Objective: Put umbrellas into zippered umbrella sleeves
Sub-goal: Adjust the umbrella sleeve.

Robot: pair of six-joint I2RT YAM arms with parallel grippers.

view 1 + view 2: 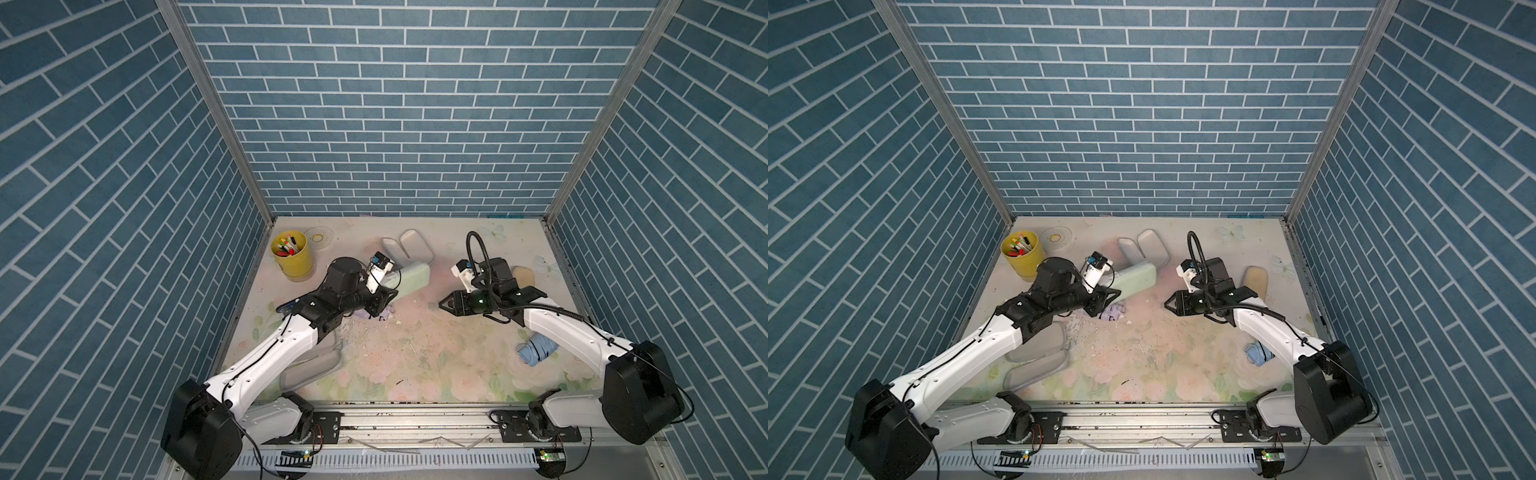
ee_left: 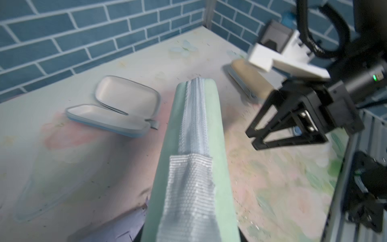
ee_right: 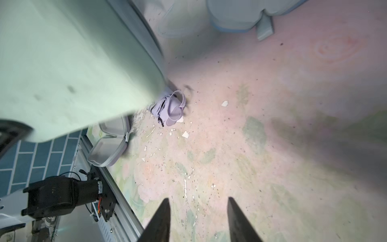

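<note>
Left wrist: mint sleeve [image 2: 194, 157] runs lengthwise out from pinching left gripper [image 1: 384, 301]; right gripper [image 3: 198, 201] spread.

L gripper [image 1: 383, 302] tight, R gripper [image 3: 198, 202] partly open

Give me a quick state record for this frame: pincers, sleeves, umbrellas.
left pincer: shut on mint sleeve, lifted, zip looks closed
right pincer: open, empty, above bare table
lilac umbrella: loose on table, below mint sleeve
light blue umbrella: loose, front right
blue sleeve: open flat, empty, at the back
beige sleeve: far right, looks shut
front-left sleeve: open, partly hidden
</note>
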